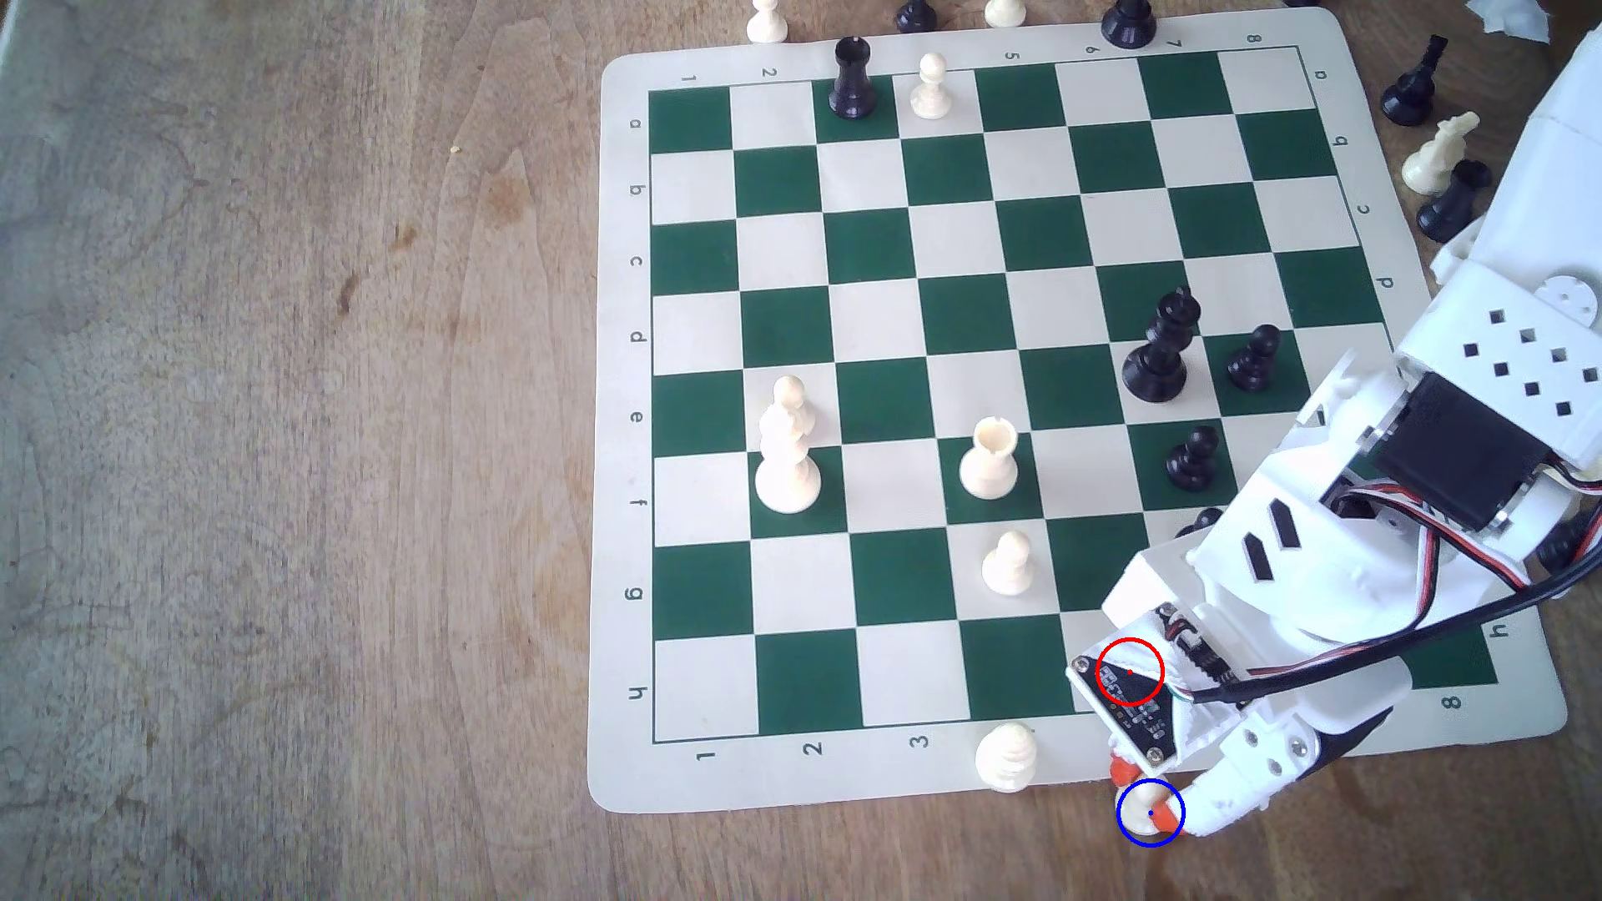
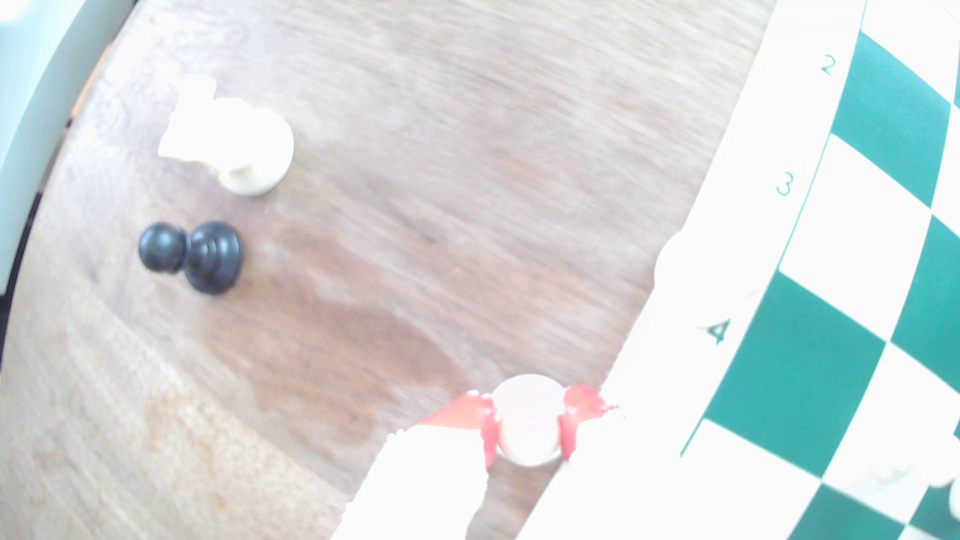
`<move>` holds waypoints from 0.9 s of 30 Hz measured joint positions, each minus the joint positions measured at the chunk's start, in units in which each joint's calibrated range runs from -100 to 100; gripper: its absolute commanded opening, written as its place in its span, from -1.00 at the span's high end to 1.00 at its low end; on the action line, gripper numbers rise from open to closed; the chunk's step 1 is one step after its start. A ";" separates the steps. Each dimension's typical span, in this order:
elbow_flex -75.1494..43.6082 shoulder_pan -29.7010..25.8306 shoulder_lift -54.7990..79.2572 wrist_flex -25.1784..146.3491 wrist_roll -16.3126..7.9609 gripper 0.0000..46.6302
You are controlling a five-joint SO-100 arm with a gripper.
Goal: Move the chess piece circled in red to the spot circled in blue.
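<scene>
Red-tipped white plastic jaws hold the small cream-white plastic pawn with a round ball head (image 2: 527,418), one red pad (image 2: 488,431) pressed to each side of it, closed to the width of the piece and no further. Between the jaws, in the exterior view, the pawn (image 1: 1142,807) sits inside the thin blue drawn ring with its centre dot (image 1: 1150,813), over the brown wood-grain tabletop (image 1: 303,433), just off the edge of the cream and green roll-up chess mat (image 1: 867,784). Whether the flared base rests on the wood or hangs just above it cannot be told.

Risks, as judged: if the jaws part while the base is off the wood, the pawn may drop, tip and roll out of the ring. A pad dragging on the head during release could pull it askew. Just beside the jaws, on the mat's border, stands a ridged cream-white piece (image 1: 1006,755); a sideways retreat could knock it. The drawn red ring (image 1: 1129,671) lies over the arm's dark circuit board.
</scene>
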 measured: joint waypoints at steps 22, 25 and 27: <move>0.00 0.00 0.00 0.08 -0.59 0.19; 0.00 0.00 0.00 1.35 -0.59 0.25; 0.00 0.00 -0.25 2.39 -0.44 0.25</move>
